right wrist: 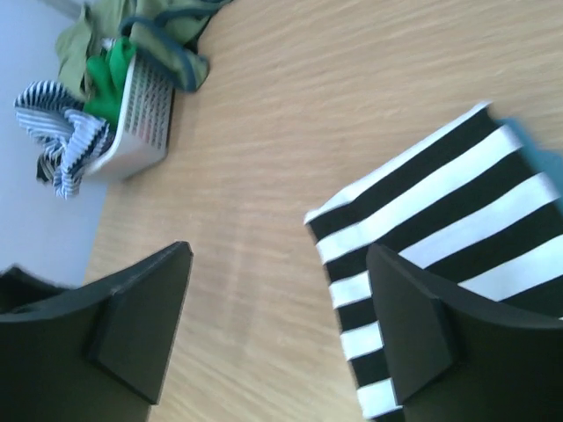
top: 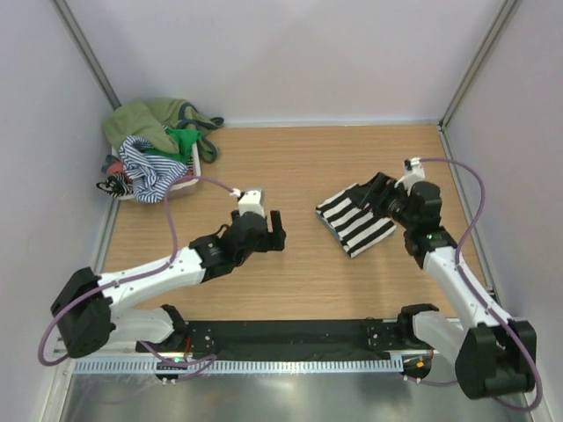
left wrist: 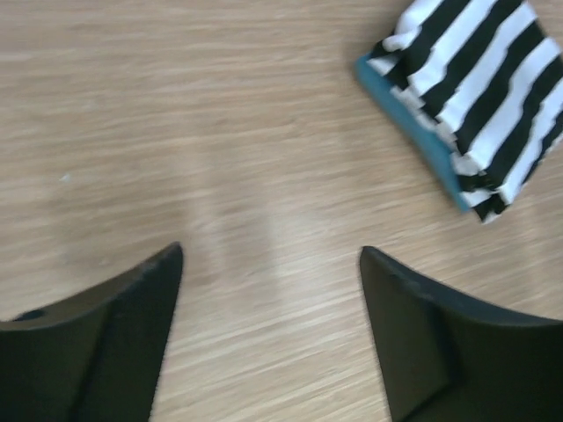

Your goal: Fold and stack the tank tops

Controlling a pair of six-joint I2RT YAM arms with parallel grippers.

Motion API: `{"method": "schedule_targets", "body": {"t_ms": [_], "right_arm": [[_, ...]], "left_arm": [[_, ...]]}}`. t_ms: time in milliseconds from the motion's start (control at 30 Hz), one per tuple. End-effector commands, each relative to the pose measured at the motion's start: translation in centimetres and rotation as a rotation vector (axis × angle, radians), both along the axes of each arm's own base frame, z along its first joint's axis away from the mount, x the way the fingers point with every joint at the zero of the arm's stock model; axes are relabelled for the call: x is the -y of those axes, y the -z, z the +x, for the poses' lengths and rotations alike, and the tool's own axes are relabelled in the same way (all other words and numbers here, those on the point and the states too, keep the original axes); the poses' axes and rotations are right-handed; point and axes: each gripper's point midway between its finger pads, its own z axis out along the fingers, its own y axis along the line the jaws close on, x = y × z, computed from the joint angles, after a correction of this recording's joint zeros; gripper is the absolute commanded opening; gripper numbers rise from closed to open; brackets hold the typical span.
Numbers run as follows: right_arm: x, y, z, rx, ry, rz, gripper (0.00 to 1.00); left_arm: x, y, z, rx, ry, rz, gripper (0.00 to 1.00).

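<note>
A folded black-and-white striped tank top (top: 354, 220) lies on the table right of centre. It rests on a teal-blue top whose edge (left wrist: 413, 132) shows beneath it. My right gripper (top: 376, 192) hovers open at the stack's far right corner; in the right wrist view one finger (right wrist: 413, 334) stands over the striped cloth (right wrist: 440, 202) and nothing is held. My left gripper (top: 268, 233) is open over bare wood left of the stack, its fingers (left wrist: 413, 334) empty, and the striped top (left wrist: 475, 97) sits ahead to its right.
A white basket (top: 189, 171) stands at the far left corner, heaped with olive (top: 145, 119), green (top: 185, 141) and thin navy-striped (top: 145, 167) tops; it also shows in the right wrist view (right wrist: 145, 114). Walls close in the table on three sides.
</note>
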Motion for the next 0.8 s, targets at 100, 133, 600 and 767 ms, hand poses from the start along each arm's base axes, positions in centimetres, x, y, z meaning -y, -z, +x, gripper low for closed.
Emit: {"method": "schedule_targets", "body": {"t_ms": [100,133,600,767], "right_arm": [[-0.2,2.1,-3.3,0.07,0.057,-0.157,1.0],[-0.7,2.6,-4.2,0.084,0.042,-0.157,1.0],[-2.2,5.9,-5.7,0.127,0.004,-0.209,1.0],[-1.7,6.0,-6.1,0.131,0.025,-0.206,1.0]], "left_arm": [[-6.4,-1.0,-0.8,0.132,-0.118,0.062,0.99],[-7.3,-1.4,-1.3,0.149,-0.117,0.057,1.0],[-12.2,-1.6,-4.4,0.32,-0.099,-0.037,1.0],[-12.5,-1.3,-4.6,0.356,-0.089,-0.056,1.0]]}}
